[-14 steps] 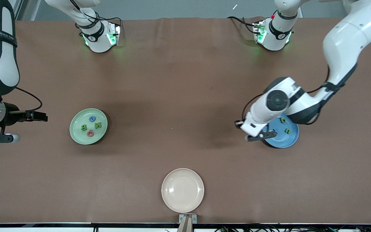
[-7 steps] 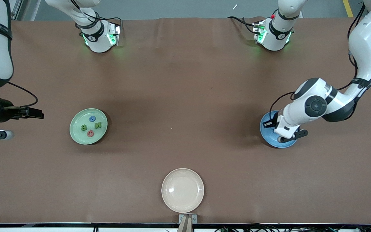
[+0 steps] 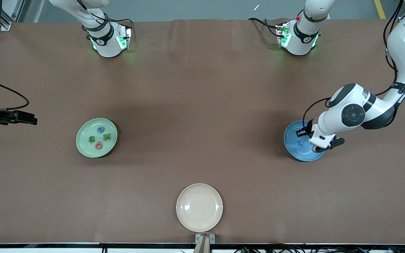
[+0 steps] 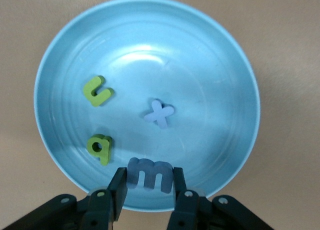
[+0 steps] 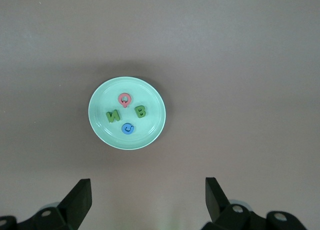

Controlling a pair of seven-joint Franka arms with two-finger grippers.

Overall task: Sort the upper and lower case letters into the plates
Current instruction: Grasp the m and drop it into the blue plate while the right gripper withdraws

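My left gripper (image 4: 148, 174) is shut on a blue letter m (image 4: 149, 173), just over the inner edge of the blue plate (image 4: 200, 65). In that plate lie a green u (image 4: 96, 90), a green q (image 4: 99, 148) and a pale blue x (image 4: 159, 113). From the front, the left hand (image 3: 323, 142) covers part of the blue plate (image 3: 290, 140). The pale green plate (image 3: 83, 144) holds a blue letter (image 3: 100, 129), a green N (image 3: 107, 136), a green B (image 3: 91, 139) and a red letter (image 3: 98, 145). My right gripper (image 5: 148, 190) is open and holds nothing, high above the table beside the green plate (image 5: 150, 125).
A cream-beige plate (image 3: 199, 207) with nothing in it sits near the table's front edge, midway between the arms. Both arm bases (image 3: 107, 38) stand along the edge farthest from the front camera. Brown tabletop (image 3: 195, 116) lies between the plates.
The left hand has swung across the blue plate toward the left arm's end, uncovering the x and hiding the green letters. The right hand has risen higher above the table.
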